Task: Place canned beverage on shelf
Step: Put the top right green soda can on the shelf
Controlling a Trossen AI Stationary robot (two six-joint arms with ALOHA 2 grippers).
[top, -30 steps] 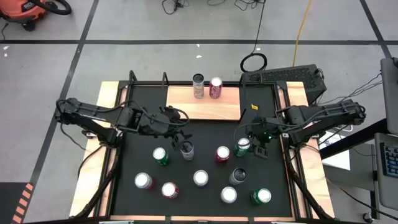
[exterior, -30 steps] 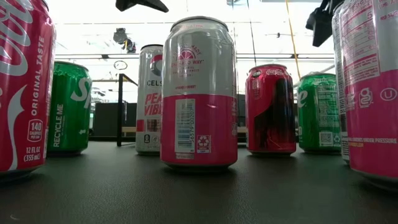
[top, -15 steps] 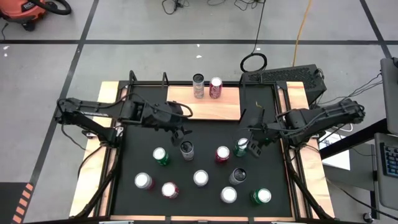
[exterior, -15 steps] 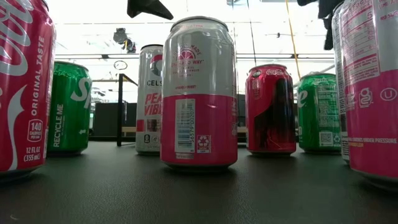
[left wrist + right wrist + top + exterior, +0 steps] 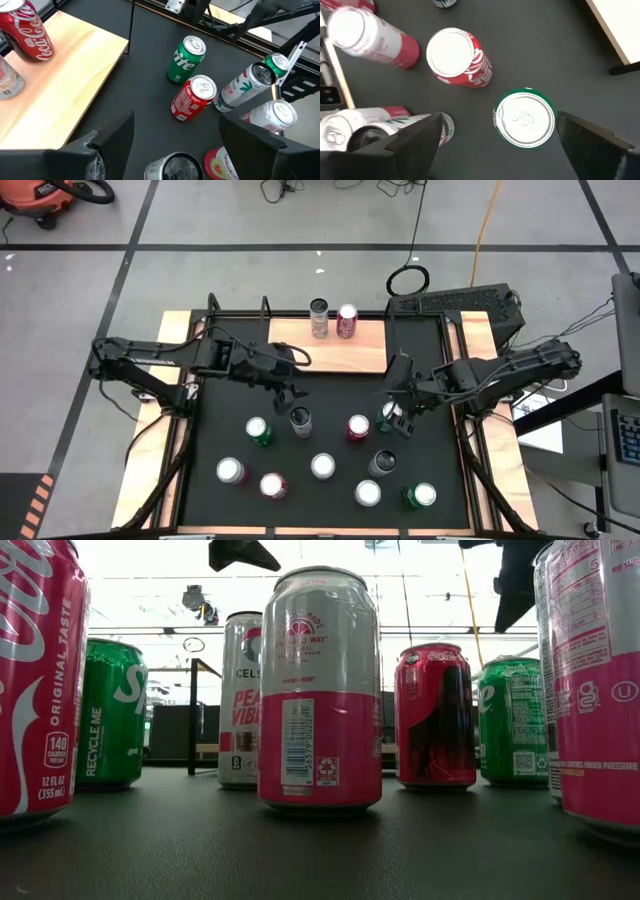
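The shelf is a light wooden board at the mat's far edge, with a silver can and a red can standing on it. Several more cans stand upright on the black mat. My left gripper hangs open above and just far of a grey can. In the left wrist view that can's top shows between the left gripper's fingers. My right gripper hangs open over a green can. The green can's top lies between the right gripper's spread fingers, below them.
A red can stands close left of the green one, and a dark can just near of it. Another green can stands left of the grey can. More cans fill the mat's near half. Wooden strips edge the mat.
My right gripper has moved toward the table's left edge and down, over the green can, rolling its wrist. My left gripper has shifted a little toward the far edge and rolled. No can has moved.
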